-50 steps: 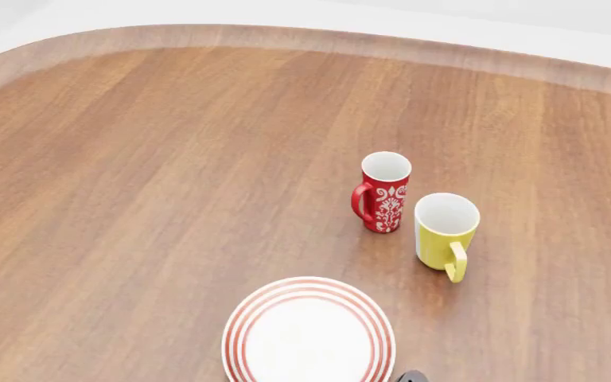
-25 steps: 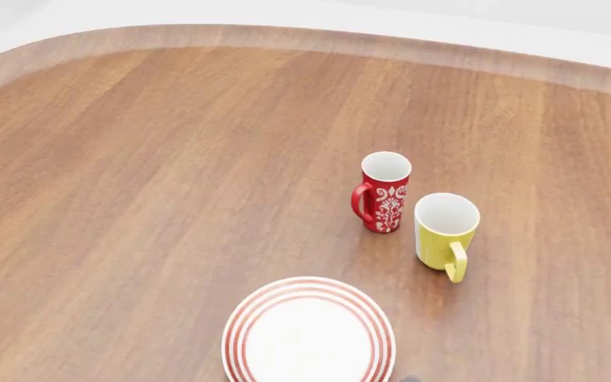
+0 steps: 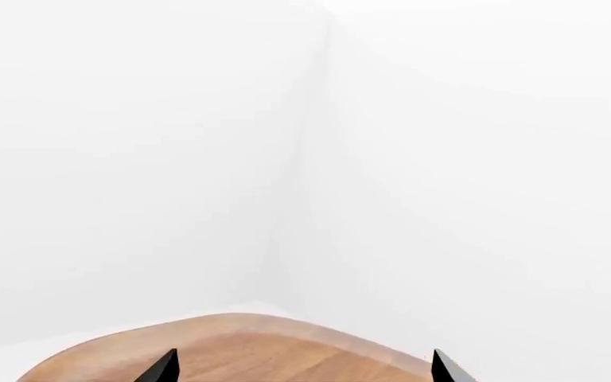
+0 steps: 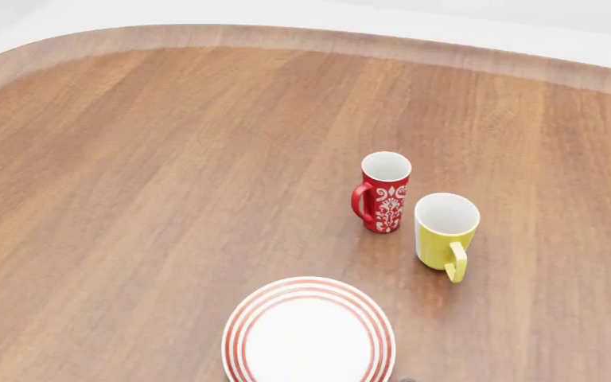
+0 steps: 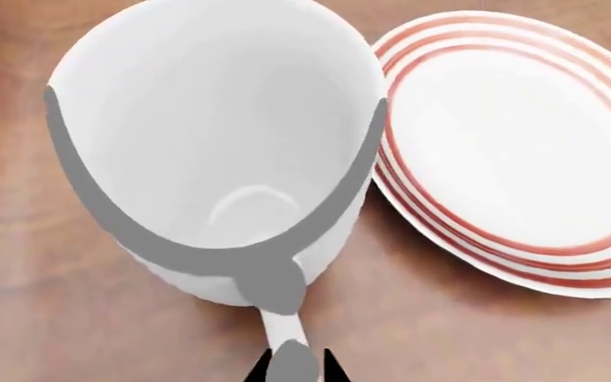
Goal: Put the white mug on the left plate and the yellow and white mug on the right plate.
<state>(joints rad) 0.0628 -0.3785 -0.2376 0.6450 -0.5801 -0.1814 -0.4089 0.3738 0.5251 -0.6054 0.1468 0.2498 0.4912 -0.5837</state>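
Three mugs counted: red mug [image 4: 382, 195], yellow and white mug [image 4: 444, 231] just beside, white mug [image 5: 215, 151]. One red-ringed plate [image 4: 244, 322]. Right gripper [image 5: 297, 368] pinched narrow on white mug's handle, mug just beside plate; left gripper [image 3: 303, 372] spread wide.

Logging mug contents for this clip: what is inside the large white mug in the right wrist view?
The large plain white ceramic mug looks empty: bare white walls and floor, nothing lying within. Its grey-shaded near rim covers a strip of the inner wall, so that part stays unseen.
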